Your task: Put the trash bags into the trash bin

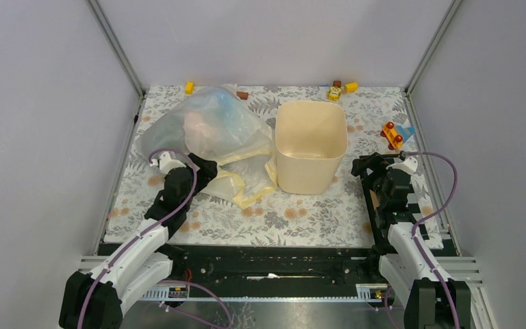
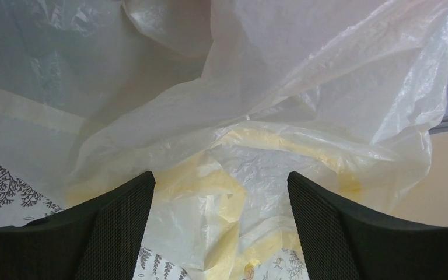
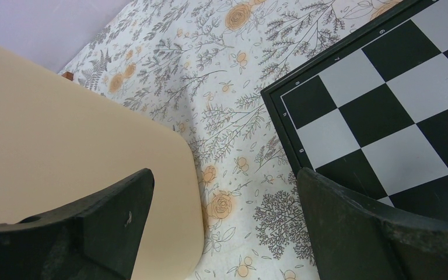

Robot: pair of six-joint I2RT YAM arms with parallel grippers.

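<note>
Trash bags (image 1: 214, 131) lying beside trash bin (image 1: 308, 173); left gripper (image 2: 220, 182) gaping at them; right gripper (image 3: 224, 175) gaping empty beside bin.

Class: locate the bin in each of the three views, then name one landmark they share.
Top external: bin centre, right of the bags.
Left wrist: bin a beige sliver at right edge, past the bags.
Right wrist: bin fills the left side.
Shared: floral cloth.

White-black arms (image 1: 137, 248), purple cables (image 1: 453, 179), black fingers (image 2: 119, 217)
</note>
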